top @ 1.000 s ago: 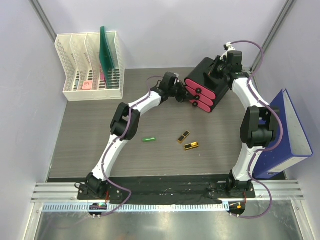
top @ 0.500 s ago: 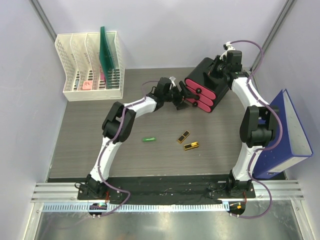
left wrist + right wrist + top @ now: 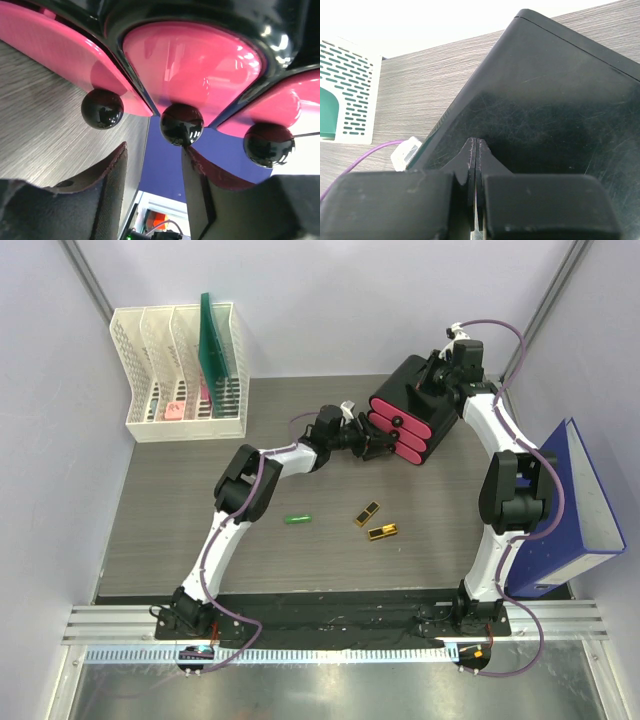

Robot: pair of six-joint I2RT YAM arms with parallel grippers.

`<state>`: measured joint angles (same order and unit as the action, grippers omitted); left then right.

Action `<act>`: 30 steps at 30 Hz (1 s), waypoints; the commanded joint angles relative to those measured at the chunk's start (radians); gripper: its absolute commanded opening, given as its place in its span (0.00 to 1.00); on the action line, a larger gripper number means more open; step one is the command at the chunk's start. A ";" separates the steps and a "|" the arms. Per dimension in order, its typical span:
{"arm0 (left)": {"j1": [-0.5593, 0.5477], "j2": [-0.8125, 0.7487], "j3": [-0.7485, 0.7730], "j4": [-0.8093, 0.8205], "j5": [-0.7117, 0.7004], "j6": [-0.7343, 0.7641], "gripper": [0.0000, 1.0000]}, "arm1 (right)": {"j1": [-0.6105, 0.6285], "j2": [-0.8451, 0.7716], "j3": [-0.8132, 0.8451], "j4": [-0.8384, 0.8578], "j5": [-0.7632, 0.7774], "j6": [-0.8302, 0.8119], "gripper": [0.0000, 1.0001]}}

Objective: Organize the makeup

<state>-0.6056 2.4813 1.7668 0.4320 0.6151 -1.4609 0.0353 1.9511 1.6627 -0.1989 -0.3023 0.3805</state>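
You held left claw [image 3: 154, 167] spread at middle knob [image 3: 181, 124], likely to pull; right claw [image 3: 475, 150], pressed together, seemingly steadied box [image 3: 545, 100] at bench [image 3: 170, 530] far edge.

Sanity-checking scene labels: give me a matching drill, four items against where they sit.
1. slim green plastic tube
2. white slotted file rack
3. blue hardcover binder
4. left gripper

A. far-left corner of the table
B. leaning at far right
C. open, at the black round drawer knobs
D. left of two gold-black sticks

Pairs: 1-D, 2-A, 3-B, 4-C.
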 commanded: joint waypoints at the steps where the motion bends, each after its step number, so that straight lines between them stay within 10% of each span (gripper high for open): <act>1: 0.004 0.036 -0.039 0.120 -0.006 -0.019 0.47 | 0.006 0.127 -0.086 -0.373 0.069 -0.048 0.01; 30: 0.006 0.185 0.071 0.136 -0.060 -0.113 0.39 | 0.008 0.138 -0.073 -0.384 0.072 -0.055 0.01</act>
<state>-0.6052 2.6347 1.8130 0.5907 0.5701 -1.5490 0.0357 1.9598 1.6768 -0.2073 -0.3023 0.3801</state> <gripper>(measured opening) 0.445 0.014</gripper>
